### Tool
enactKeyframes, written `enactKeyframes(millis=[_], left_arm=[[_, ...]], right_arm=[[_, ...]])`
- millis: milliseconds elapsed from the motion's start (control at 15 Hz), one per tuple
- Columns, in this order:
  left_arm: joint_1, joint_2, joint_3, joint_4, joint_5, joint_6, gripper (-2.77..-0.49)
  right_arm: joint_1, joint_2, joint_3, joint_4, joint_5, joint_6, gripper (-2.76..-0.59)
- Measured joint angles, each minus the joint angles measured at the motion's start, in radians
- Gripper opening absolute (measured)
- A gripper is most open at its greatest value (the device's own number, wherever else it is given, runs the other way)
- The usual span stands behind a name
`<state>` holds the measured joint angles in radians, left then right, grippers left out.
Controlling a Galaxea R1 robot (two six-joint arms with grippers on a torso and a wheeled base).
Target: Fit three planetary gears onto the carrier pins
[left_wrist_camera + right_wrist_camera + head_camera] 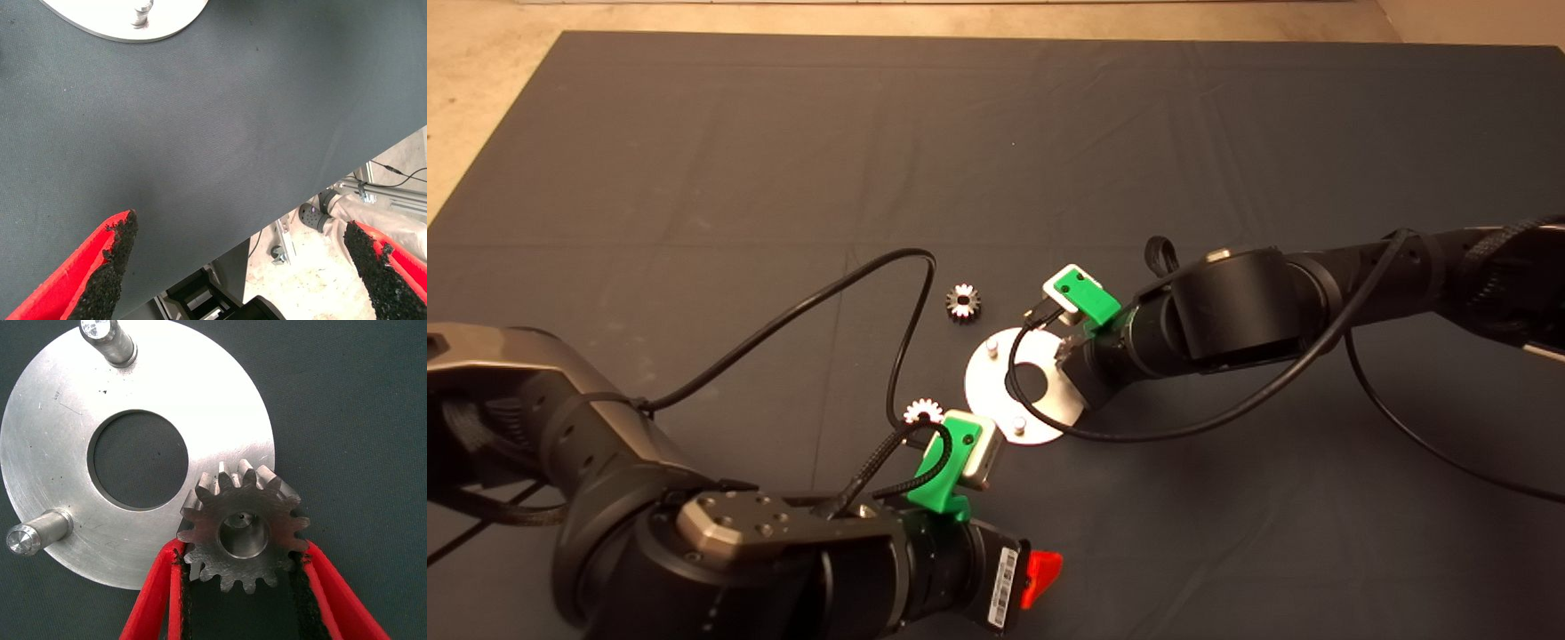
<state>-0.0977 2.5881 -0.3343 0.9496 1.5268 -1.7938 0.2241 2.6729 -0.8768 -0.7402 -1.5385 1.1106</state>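
Note:
The silver disc (996, 391) lies mid-mat with two bare carrier pins (992, 349) (1018, 425) in the head view. In the right wrist view my right gripper (242, 550) is shut on a planetary gear (243, 527) at the disc's (67, 427) rim. A pin's end shows inside the gear's bore. Two bare pins (107, 340) (30, 537) stand clear. A second gear (963, 302) lies on the mat beyond the disc. A third gear (923, 412) lies by my left arm's wrist camera. My left gripper (247, 267) is open and empty near the mat's front edge.
Black cables loop over the mat near the disc (907, 267) and across the disc's hole (1018, 391). The left wrist view shows the mat's edge, the floor beyond it, and a person's shoe (313, 215).

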Motion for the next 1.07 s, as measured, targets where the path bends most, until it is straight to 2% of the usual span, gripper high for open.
enactKeyframes(millis=[400, 600, 1067], left_arm=[[0.0, 0.0, 0.0, 0.01, 0.0, -0.001, -1.04], [0.0, 0.0, -0.001, 0.013, 0.0, -0.001, -1.04], [0.0, 0.0, -0.005, 0.018, 0.0, -0.002, -1.04]], right_arm=[[0.0, -0.022, 0.002, 0.0, 0.023, -0.014, -2.56], [0.001, -0.034, 0.004, 0.0, 0.03, -0.014, -2.56], [0.0, -0.039, 0.005, 0.0, 0.032, -0.018, -2.56]])
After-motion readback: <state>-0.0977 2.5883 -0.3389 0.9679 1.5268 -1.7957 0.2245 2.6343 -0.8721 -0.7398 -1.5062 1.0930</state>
